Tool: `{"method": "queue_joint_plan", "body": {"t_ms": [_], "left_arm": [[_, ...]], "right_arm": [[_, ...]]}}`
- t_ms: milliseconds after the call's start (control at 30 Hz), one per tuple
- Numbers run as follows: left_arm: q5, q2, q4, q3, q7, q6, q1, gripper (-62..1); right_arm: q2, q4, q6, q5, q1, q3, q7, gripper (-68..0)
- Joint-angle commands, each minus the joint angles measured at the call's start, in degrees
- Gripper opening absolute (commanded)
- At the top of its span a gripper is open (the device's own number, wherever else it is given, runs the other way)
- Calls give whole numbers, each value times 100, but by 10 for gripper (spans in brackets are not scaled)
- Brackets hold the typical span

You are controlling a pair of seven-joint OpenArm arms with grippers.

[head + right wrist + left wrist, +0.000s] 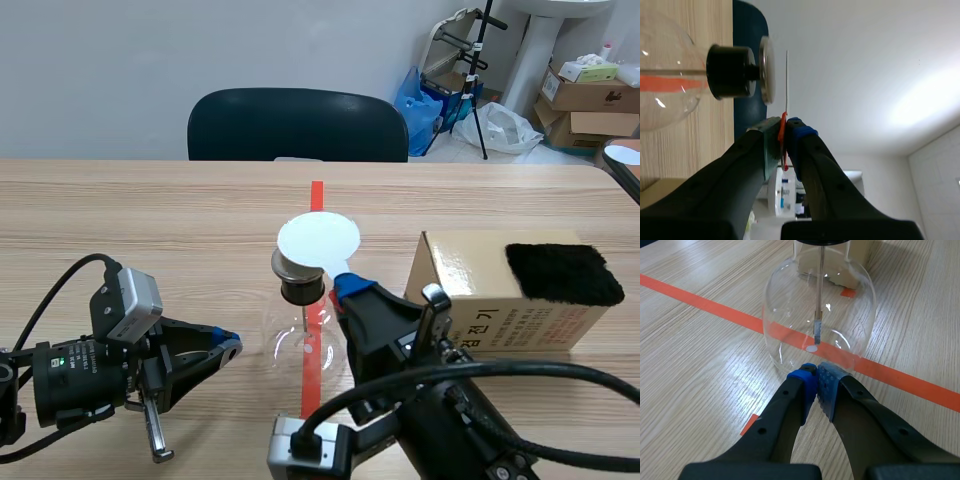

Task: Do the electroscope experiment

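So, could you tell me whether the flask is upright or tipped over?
Upright: the flask rests on its base on the table, stopper on top, and the rod inside hangs straight down.

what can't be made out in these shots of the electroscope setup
Scene view: the white disc covers most of the metal plate, hiding whether they touch.
Left wrist view: the foil leaf inside the flask is too small and glare-streaked to judge; the flask's top is cut off.
Scene view: the right arm hides part of the print on the box.
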Motion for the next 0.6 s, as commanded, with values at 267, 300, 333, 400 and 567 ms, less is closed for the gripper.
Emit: {"method": "queue_joint_plan", "body": {"t_ms": [267, 300, 333, 400, 567], "left_arm": [[-81, -2, 105, -52, -74, -9, 0, -567], [-81, -2, 105, -52, -74, -9, 0, -567], [-81, -2, 105, -52, -74, -9, 0, -567], [-81, -2, 105, -52, -74, -9, 0, -567], [-81, -2, 105, -52, -74, -9, 0, -567]], "right_arm": [[59, 101, -44, -4, 37, 31, 520, -665], [59, 101, -44, -4, 37, 31, 520, -665], [59, 101, -44, -4, 37, 31, 520, -665], [59, 101, -44, -4, 37, 31, 520, -665], [59, 101, -44, -4, 37, 31, 518, -665]]}}
